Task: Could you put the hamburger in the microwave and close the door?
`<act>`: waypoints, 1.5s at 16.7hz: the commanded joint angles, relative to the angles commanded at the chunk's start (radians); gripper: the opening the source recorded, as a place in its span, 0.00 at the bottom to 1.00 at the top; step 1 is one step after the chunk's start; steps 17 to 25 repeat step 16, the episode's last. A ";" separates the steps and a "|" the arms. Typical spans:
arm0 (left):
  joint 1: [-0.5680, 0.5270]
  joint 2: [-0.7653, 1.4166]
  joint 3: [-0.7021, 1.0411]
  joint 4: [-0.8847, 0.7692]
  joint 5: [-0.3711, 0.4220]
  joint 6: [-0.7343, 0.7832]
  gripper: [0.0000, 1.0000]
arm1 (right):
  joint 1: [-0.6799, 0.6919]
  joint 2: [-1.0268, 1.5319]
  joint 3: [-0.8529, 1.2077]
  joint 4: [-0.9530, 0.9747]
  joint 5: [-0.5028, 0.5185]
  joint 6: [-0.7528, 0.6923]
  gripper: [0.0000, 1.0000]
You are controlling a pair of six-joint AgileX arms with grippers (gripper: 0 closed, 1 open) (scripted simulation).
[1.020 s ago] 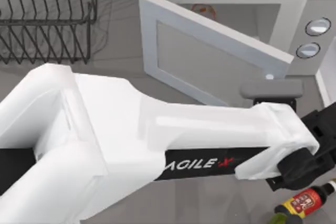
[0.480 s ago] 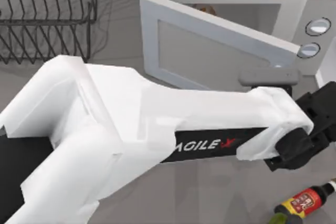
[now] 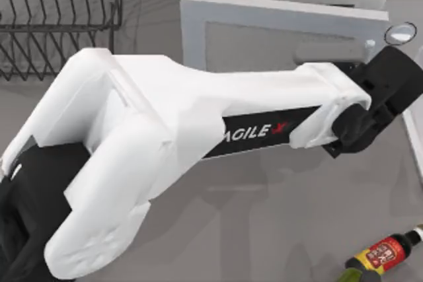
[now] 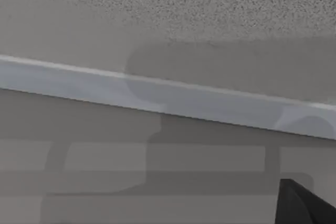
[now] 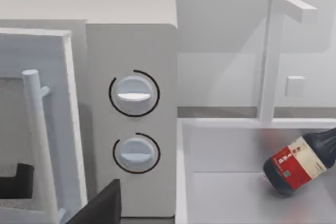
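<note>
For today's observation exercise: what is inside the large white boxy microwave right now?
The tall white door with grey window stands almost shut across the large white boxy microwave, covering its cavity, so nothing inside can be seen. The left gripper is at the door's handle end.

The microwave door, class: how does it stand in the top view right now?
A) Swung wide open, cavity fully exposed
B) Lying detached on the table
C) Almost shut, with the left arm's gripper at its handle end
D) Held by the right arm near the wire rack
C: the door lies nearly flat along the microwave front, and the left gripper sits at its handle end, beside the knobs.
</note>
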 joint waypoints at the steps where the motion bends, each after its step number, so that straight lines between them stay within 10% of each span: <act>1: 0.000 0.000 0.000 0.000 0.000 0.000 0.00 | 0.000 0.000 0.000 0.000 0.000 0.000 1.00; 14: 0.124 0.274 0.471 -0.106 0.072 0.129 0.00 | 0.000 0.000 0.000 0.000 0.000 0.000 1.00; 25: 0.146 0.297 0.498 -0.118 0.087 0.148 0.00 | 0.000 0.000 0.000 0.000 0.000 0.000 1.00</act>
